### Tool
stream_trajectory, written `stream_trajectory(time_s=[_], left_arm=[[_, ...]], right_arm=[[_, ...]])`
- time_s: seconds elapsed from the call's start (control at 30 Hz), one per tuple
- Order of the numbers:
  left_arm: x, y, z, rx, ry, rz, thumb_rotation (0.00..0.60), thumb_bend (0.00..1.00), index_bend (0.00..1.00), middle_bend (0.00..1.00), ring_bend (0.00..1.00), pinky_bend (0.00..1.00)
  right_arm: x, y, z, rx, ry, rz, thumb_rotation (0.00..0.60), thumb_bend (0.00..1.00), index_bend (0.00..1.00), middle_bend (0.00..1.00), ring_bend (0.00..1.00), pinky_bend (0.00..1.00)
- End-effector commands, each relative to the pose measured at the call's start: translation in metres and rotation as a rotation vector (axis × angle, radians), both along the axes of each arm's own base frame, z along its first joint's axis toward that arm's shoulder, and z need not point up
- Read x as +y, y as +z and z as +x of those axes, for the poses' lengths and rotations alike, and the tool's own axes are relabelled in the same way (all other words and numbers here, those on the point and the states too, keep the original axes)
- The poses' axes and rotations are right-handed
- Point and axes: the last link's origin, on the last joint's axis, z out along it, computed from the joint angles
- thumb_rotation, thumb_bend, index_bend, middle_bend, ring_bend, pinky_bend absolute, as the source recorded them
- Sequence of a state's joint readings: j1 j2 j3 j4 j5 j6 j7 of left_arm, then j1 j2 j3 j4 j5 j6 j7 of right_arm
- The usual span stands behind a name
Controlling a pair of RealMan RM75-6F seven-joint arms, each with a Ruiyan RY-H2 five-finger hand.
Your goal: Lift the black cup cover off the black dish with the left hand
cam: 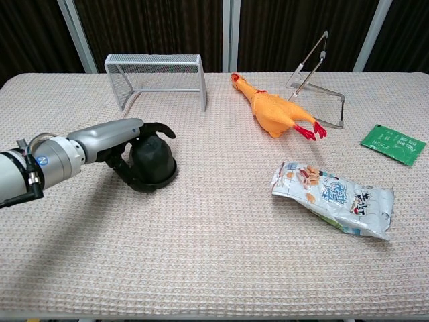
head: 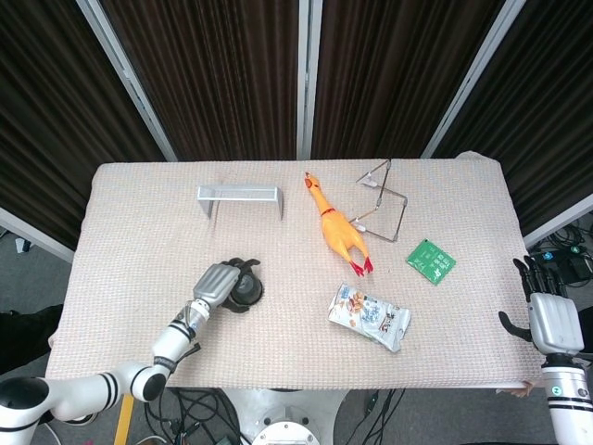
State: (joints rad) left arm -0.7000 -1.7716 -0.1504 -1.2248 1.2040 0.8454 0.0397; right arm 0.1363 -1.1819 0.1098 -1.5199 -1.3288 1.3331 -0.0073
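The black cup cover (cam: 155, 158) is a dark dome sitting on the black dish (cam: 165, 180) at the table's left front. My left hand (cam: 123, 143) reaches in from the left and grips the cover, its dark fingers (cam: 158, 129) curled over the top and round the near side. In the head view the left hand (head: 215, 282) hides only part of the cover (head: 247, 290). My right hand (head: 552, 318) hangs off the table's right edge, fingers apart and holding nothing.
A wire mesh rack (cam: 155, 79) stands behind the dish. A yellow rubber chicken (cam: 273, 111) and a metal stand (cam: 315, 74) lie at the back centre-right. A snack bag (cam: 331, 197) sits front right and a green packet (cam: 393, 143) at far right.
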Motion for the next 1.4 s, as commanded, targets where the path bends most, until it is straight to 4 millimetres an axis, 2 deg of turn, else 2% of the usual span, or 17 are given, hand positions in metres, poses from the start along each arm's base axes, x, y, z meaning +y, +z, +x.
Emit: stream_trajectory(time_s=[0.03, 0.27, 0.5, 0.8, 1.0, 1.17, 1.3, 1.4], left_arm=[[0.000, 0.000, -0.001, -0.002, 0.004, 0.003, 0.600, 0.17, 0.17, 0.34, 0.20, 0.31], [0.004, 0.008, 0.003, -0.021, 0.005, 0.022, 0.600, 0.22, 0.21, 0.36, 0.22, 0.33], [0.009, 0.033, 0.007, -0.027, 0.003, 0.044, 0.600, 0.24, 0.34, 0.39, 0.25, 0.36], [0.016, 0.074, -0.001, 0.001, 0.045, 0.052, 0.600, 0.25, 0.40, 0.42, 0.28, 0.39], [0.031, 0.121, -0.003, 0.018, 0.055, 0.146, 0.600, 0.25, 0.39, 0.42, 0.28, 0.40], [0.034, 0.165, 0.019, -0.003, 0.000, 0.236, 0.600, 0.25, 0.39, 0.43, 0.28, 0.40], [0.026, 0.206, 0.058, -0.038, -0.153, 0.456, 0.600, 0.26, 0.39, 0.43, 0.28, 0.40], [0.017, 0.211, 0.064, -0.027, -0.206, 0.576, 0.600, 0.26, 0.40, 0.43, 0.29, 0.40]], right_arm=[[0.000, 0.000, 0.000, 0.000, -0.001, 0.001, 0.600, 0.19, 0.00, 0.00, 0.00, 0.00], [0.000, 0.002, 0.000, 0.001, -0.002, -0.003, 0.600, 0.19, 0.00, 0.00, 0.00, 0.00], [0.001, 0.005, -0.003, -0.001, -0.013, -0.012, 0.600, 0.19, 0.00, 0.00, 0.00, 0.00], [0.006, 0.009, -0.009, 0.006, -0.023, -0.029, 0.600, 0.19, 0.00, 0.00, 0.00, 0.00], [0.006, 0.010, -0.004, -0.027, 0.001, -0.027, 0.600, 0.19, 0.00, 0.01, 0.00, 0.00], [0.005, 0.010, 0.003, -0.041, 0.026, -0.027, 0.600, 0.19, 0.00, 0.01, 0.00, 0.00], [0.006, 0.008, 0.004, -0.041, 0.029, -0.018, 0.600, 0.19, 0.00, 0.01, 0.00, 0.00], [0.007, 0.006, 0.003, -0.040, 0.025, -0.014, 0.600, 0.19, 0.00, 0.01, 0.00, 0.00]])
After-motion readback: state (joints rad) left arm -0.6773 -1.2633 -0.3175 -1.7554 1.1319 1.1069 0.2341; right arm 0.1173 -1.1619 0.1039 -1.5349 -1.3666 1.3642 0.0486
